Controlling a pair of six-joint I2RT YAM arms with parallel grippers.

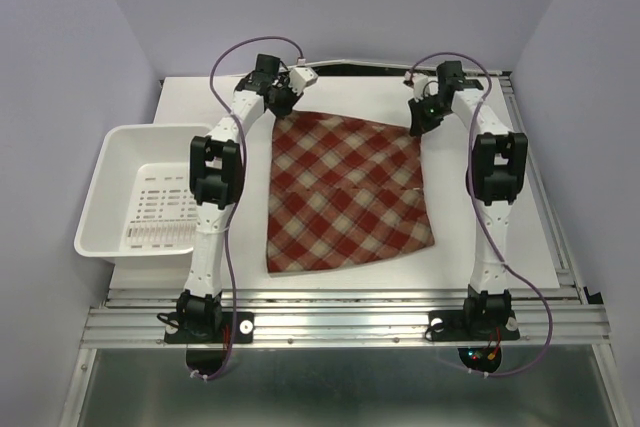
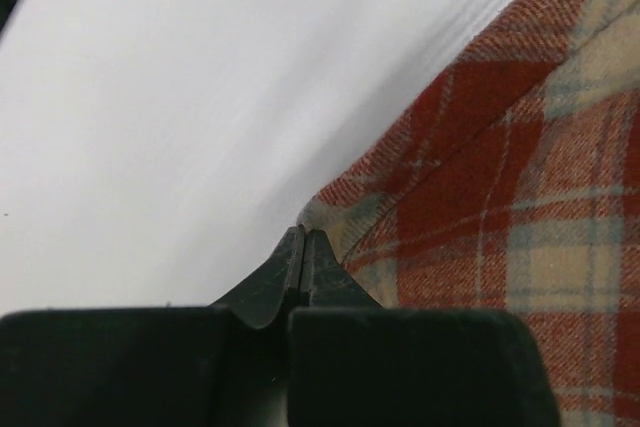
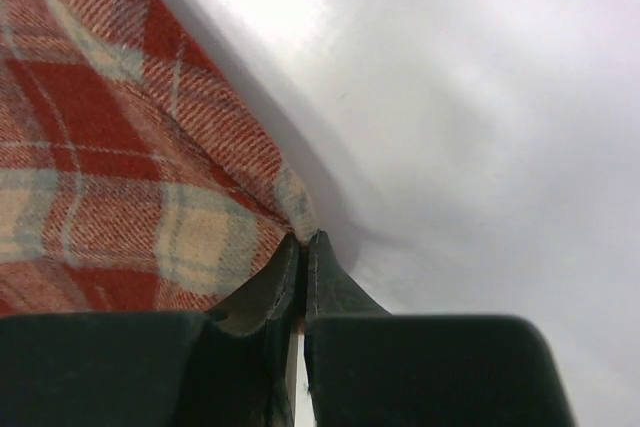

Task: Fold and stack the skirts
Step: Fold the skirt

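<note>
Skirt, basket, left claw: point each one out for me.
skirt (image 1: 345,197), top external view, middle of the cloth.
basket (image 1: 160,147), top external view, far wall.
left claw (image 2: 303,237), left wrist view, between its fingertips.

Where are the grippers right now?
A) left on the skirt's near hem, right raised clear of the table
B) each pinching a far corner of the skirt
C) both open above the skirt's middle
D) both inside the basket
B: the left gripper and right gripper sit at the far corners of the skirt, and both wrist views show closed fingers on a corner.
</note>
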